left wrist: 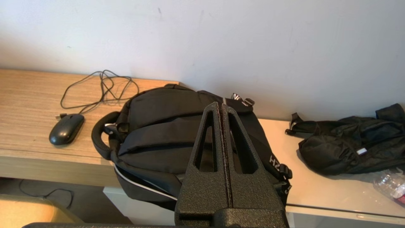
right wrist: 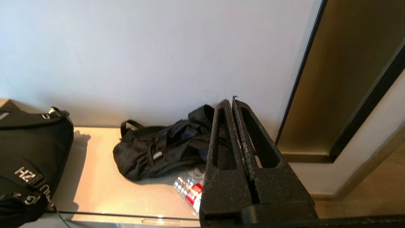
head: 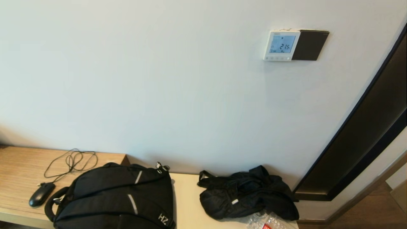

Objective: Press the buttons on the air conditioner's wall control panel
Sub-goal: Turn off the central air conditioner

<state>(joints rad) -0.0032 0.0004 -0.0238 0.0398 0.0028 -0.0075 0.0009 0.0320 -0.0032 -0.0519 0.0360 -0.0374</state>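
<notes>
The white air conditioner control panel (head: 281, 45) hangs high on the wall at the right, its pale blue screen lit with digits. A row of tiny round buttons (head: 277, 58) runs along its lower edge. Neither arm shows in the head view. My left gripper (left wrist: 220, 105) is shut and empty, low above the black backpack (left wrist: 177, 133). My right gripper (right wrist: 230, 102) is shut and empty, low above the crumpled black bag (right wrist: 158, 148), far below the panel. The panel does not show in either wrist view.
A black plate (head: 310, 45) adjoins the panel's right side. A dark door frame (head: 365, 127) runs diagonally at the right. On the bench (head: 187, 203) lie the backpack (head: 117, 197), the black bag (head: 248, 192), a plastic bottle (head: 265, 222) and a mouse (head: 41, 194) with its cable.
</notes>
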